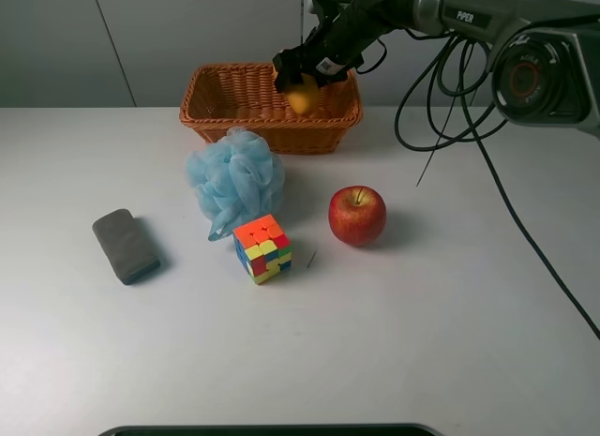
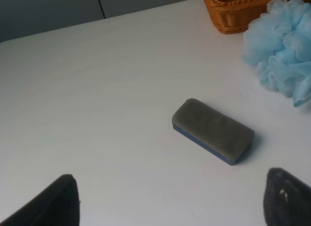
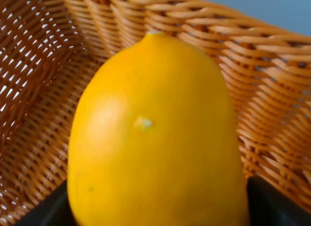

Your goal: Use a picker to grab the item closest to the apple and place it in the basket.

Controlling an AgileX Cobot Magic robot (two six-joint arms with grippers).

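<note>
Smooth yellow lemon is clamped in the right gripper, jaws closed on its sides. It hangs inside the rim of the woven wicker basket, toward the back right corner. The right wrist view shows wicker wall on both sides of the fruit; whether it touches the basket floor cannot be told.

Progress, as judged: pick and carry are done, release is not. What is left is to open the jaws and lift the arm clear of the basket.

Red apple sits on the white table well in front of the basket. A multicoloured puzzle cube lies just to its left, and a pale blue mesh bath puff sits between cube and basket, close against the basket's front wall. A grey felt eraser block lies far left.

Left gripper is spread wide, empty, hovering over the table near the eraser — out of the way.

Nothing blocks the drop — the black cables hang right of the basket.
</note>
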